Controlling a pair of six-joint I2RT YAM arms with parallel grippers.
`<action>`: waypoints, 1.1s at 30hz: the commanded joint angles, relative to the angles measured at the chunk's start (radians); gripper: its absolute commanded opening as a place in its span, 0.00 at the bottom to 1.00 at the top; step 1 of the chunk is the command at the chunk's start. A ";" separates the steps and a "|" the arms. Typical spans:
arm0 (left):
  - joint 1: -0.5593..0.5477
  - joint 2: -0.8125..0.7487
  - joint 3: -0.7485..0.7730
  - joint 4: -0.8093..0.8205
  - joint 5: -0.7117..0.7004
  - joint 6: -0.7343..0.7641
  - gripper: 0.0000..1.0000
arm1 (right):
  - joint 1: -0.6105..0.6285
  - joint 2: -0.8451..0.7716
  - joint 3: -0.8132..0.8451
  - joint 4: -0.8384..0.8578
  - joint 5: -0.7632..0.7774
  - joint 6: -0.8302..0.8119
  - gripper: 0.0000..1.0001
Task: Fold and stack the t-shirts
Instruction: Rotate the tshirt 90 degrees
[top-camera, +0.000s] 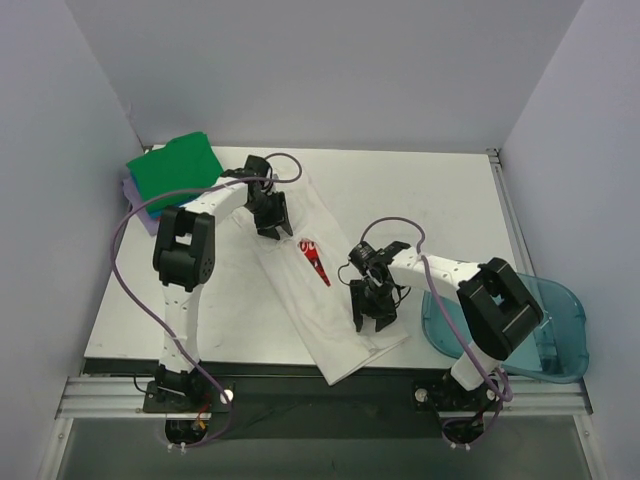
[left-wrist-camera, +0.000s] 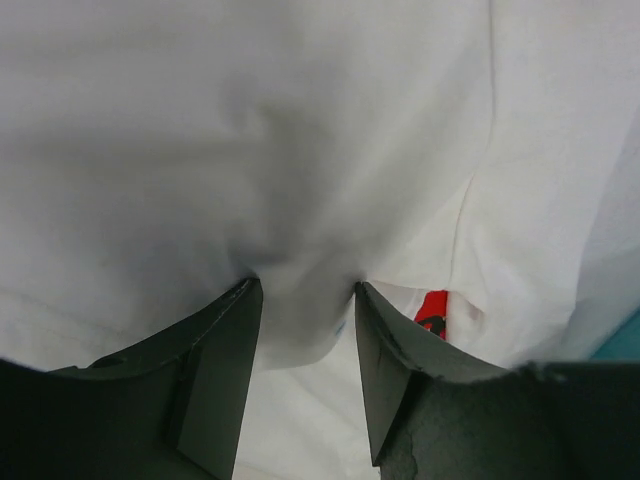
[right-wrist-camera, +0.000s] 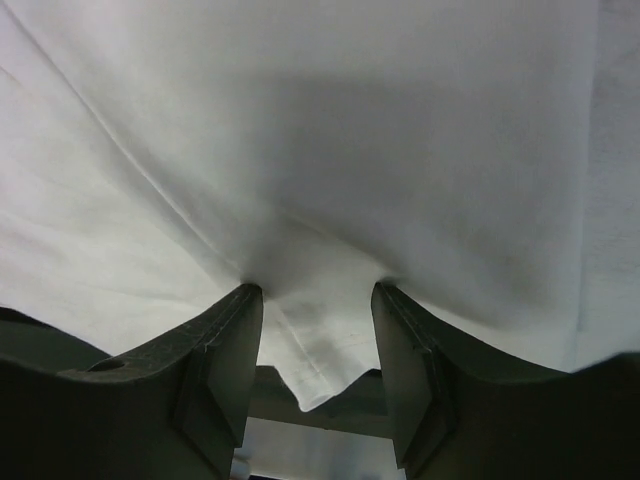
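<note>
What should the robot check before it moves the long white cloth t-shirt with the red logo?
1. Left gripper on the far end of the white cloth t-shirt: ok.
2. Right gripper on its near end: ok.
3. Both grips firm: cannot tell. The jaws stand apart with cloth bunched between them.
4. Shirt folded into a long strip: ok. Only a sliver of the red logo shows.
5. Whole shirt on the white table: not ok. The near corner hangs past the edge.
6. Stack topped by the folded green cloth t-shirt at the far left corner: ok.
</note>
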 joint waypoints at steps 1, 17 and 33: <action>0.007 0.024 -0.009 0.052 0.028 -0.009 0.54 | 0.020 -0.017 -0.020 0.013 0.000 0.000 0.48; 0.007 0.299 0.299 0.092 0.011 -0.018 0.54 | 0.146 0.236 0.178 0.065 -0.080 0.117 0.46; -0.031 0.253 0.436 0.234 0.077 -0.026 0.55 | 0.134 0.163 0.305 0.006 -0.077 0.087 0.52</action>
